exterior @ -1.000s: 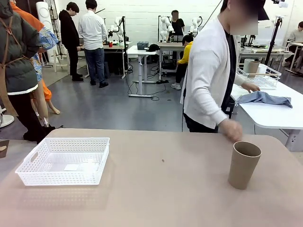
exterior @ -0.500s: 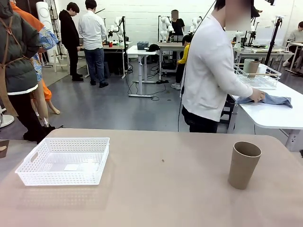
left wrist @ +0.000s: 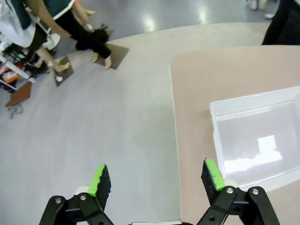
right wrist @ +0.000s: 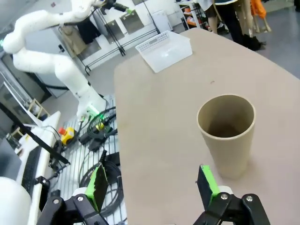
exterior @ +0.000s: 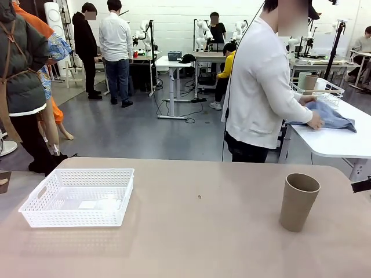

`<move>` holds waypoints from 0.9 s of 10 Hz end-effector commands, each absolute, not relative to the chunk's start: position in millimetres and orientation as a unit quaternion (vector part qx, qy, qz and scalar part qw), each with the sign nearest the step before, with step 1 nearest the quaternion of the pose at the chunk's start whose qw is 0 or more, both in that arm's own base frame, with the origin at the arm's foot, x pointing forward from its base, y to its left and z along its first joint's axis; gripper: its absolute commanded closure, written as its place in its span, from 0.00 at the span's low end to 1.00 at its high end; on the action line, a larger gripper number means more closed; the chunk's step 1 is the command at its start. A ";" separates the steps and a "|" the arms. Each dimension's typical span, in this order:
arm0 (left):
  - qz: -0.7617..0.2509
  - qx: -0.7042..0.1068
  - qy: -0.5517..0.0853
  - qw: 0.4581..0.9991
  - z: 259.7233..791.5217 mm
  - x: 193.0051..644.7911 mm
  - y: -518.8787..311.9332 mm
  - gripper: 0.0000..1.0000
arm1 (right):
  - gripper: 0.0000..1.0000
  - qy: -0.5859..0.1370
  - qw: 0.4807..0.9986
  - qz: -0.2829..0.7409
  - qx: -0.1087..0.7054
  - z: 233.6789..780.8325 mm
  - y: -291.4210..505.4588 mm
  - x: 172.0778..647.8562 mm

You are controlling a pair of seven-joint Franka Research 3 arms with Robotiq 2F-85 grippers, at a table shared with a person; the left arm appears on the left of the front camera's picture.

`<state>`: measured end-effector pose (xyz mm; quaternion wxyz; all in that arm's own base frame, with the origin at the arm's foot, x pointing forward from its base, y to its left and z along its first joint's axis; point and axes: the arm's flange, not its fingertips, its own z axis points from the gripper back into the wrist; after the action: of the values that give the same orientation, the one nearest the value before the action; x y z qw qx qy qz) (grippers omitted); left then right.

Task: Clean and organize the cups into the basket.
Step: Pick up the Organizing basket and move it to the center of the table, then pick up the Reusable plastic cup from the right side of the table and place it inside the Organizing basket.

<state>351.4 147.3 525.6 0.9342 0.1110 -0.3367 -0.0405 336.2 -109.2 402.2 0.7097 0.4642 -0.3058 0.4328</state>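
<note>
Tan-brown cup stands upright, well apart from the white lattice basket. My right gripper hangs open near it, farther from the basket; my left gripper, also open, hovers beside the basket. A glancing finger could topple this tall cup.

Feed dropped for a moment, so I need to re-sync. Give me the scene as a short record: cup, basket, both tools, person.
cup: one tan cup, upright on the right side of the table, touching nothing
basket: white mesh basket, on the left side of the table, no cups inside
left tool: open, empty, short of the basket
right tool: open, empty, cup ahead of it, not touching
person: turned away, hands on a blue cloth at the next table
</note>
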 end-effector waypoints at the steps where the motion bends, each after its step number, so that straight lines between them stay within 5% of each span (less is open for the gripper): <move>1: -0.020 0.135 -0.317 0.938 506.3 355.5 123.5 0.00 | 0.00 -0.311 0.715 0.435 0.451 390.6 -109.7 324.1; 9: -0.038 0.094 -0.269 0.958 462.1 397.4 98.7 0.00 | 0.00 -0.306 0.710 0.433 0.464 402.2 -109.2 336.2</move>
<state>398.7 100.4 458.2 0.9588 0.0907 -0.2675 -0.0313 333.6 -110.3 398.6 0.7089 0.4595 -0.3091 0.4368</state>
